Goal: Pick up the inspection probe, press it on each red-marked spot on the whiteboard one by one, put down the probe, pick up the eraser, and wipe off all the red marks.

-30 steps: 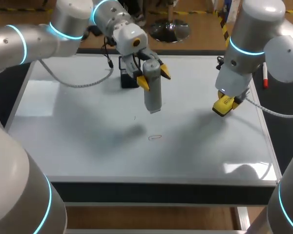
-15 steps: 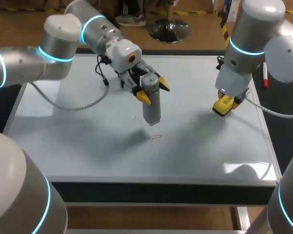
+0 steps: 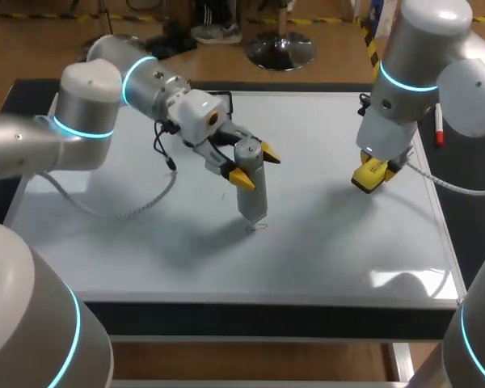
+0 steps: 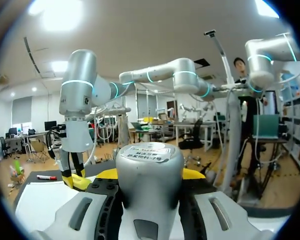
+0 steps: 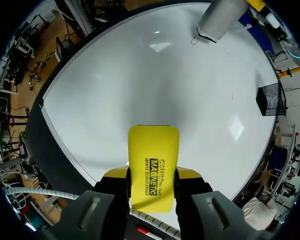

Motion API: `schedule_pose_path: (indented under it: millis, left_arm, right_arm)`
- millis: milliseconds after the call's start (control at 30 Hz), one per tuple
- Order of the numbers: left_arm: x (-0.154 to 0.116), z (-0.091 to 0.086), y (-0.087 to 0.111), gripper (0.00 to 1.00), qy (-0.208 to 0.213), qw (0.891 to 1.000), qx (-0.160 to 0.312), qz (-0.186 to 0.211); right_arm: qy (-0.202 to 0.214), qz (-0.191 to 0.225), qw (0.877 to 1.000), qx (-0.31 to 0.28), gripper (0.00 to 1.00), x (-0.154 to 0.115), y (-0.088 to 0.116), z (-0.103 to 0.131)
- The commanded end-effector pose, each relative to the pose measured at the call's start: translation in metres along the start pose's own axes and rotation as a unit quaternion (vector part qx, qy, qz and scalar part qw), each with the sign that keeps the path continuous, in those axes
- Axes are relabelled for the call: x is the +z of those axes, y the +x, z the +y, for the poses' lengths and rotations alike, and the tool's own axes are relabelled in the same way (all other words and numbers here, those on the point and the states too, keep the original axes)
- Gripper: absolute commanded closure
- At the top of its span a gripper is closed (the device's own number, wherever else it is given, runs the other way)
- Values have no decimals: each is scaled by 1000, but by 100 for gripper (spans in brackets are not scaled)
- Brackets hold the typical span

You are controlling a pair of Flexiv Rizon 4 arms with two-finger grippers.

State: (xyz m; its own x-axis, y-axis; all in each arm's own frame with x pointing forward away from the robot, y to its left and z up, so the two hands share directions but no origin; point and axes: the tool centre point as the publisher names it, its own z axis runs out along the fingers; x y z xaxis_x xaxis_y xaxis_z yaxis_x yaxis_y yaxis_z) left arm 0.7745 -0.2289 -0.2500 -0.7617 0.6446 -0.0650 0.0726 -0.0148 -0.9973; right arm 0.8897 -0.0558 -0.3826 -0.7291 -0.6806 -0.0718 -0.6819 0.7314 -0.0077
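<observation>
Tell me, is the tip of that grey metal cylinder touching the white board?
Not touching yet. In the head view the tip of the grey cylindrical probe is just above the whiteboard, a small gap left, at the red mark.

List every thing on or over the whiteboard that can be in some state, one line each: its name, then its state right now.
inspection probe: gripped, tip just above the red oval mark
left gripper: shut on the inspection probe
eraser: gripped, held over the whiteboard
right gripper: shut on the eraser
red oval mark: not wiped off
</observation>
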Motion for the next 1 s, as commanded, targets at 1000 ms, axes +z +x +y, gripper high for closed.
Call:
schedule_pose_path:
  millis: [1000]
  left_arm:
    - [10,29,-7,100,7,999,-32,-5]
  right_arm:
    - [1,1,1000,-1,100,0,0,-1]
